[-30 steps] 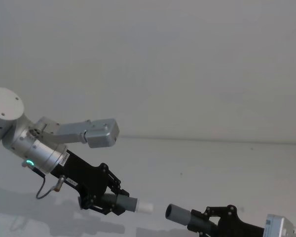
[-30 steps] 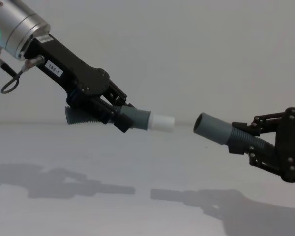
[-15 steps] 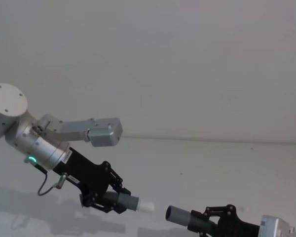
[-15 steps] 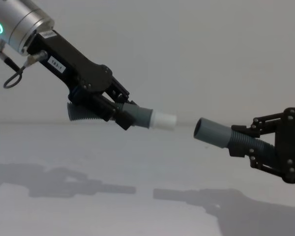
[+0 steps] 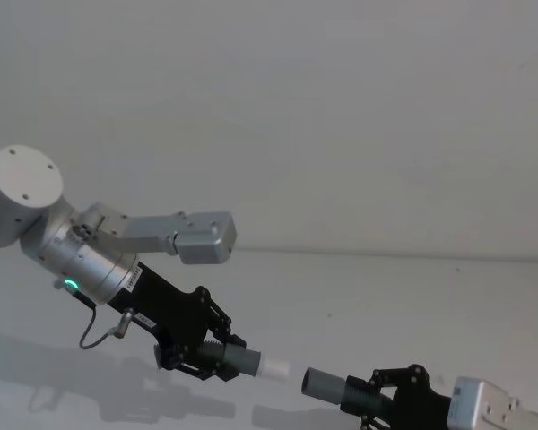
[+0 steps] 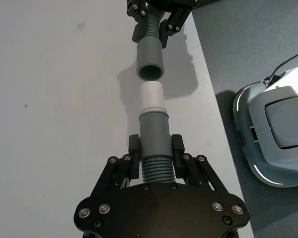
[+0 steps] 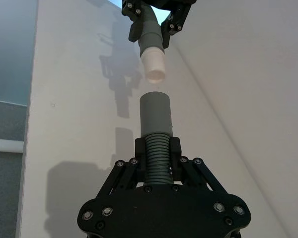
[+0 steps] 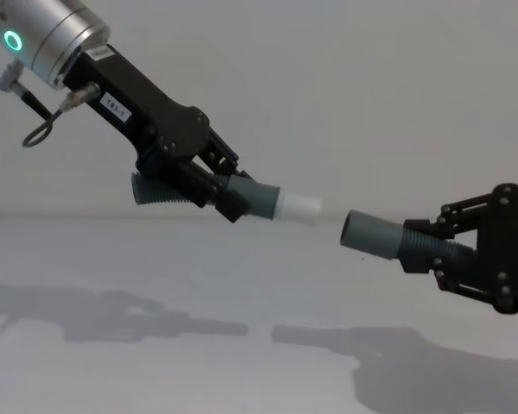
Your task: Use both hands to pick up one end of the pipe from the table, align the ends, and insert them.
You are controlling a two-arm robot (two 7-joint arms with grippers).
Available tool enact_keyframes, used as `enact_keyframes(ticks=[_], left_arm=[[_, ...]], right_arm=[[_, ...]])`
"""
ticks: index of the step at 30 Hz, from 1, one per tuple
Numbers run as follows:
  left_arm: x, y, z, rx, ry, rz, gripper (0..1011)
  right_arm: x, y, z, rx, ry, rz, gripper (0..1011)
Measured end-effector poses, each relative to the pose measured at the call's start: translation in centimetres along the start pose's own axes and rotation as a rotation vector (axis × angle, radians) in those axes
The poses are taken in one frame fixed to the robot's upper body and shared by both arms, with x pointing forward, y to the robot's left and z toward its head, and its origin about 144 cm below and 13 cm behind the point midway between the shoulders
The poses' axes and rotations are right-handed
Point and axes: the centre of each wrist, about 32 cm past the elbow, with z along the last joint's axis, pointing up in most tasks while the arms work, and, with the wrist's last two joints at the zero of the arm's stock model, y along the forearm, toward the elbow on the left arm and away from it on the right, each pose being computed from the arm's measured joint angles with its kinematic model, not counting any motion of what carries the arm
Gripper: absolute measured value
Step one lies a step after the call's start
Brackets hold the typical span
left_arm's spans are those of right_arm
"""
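Note:
My left gripper (image 8: 220, 191) (image 5: 217, 354) is shut on the short pipe piece (image 8: 257, 200) at its ribbed part and holds it above the table (image 8: 112, 259). Its white tip (image 8: 300, 208) (image 6: 152, 96) points right. My right gripper (image 8: 432, 246) (image 7: 158, 151) is shut on the ribbed section of the longer pipe piece (image 8: 375, 235). That piece's open grey mouth (image 6: 150, 72) (image 5: 323, 383) faces the white tip. The two ends are nearly in line, apart by a small gap, not touching. The rest of the longer piece is hidden behind the right gripper.
Both arms cast shadows on the table (image 5: 386, 296) below the pipes. In the left wrist view the table's edge runs close beside the pipes, with a white-grey device (image 6: 273, 134) on the floor beyond it.
My left gripper has moved right with the short piece, bringing the white tip closer to the grey mouth. The right gripper has barely moved.

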Motion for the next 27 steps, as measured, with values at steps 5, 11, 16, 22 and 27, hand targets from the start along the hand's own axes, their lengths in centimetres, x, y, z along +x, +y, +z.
enact_keyframes(ticks=[5,11,16,22,27], left_arm=[[0.1,-0.2,0.2,0.005,-0.003,-0.004,343],[0.4,-0.3,0.3,0.012,-0.002,-0.009,343],[0.6,-0.4,0.4,0.018,-0.003,-0.014,343],[0.9,-0.5,0.5,0.024,-0.004,-0.018,343],[1.1,-0.6,0.6,0.027,-0.006,-0.021,343]], right_arm=[[0.1,0.1,0.5,-0.018,0.013,0.001,249],[0.4,0.3,1.1,-0.029,0.041,0.0,249],[0.7,0.4,1.4,-0.025,0.066,0.003,249],[1.0,0.4,1.8,-0.018,0.092,0.008,249],[1.2,0.4,1.9,-0.012,0.111,0.016,249]])
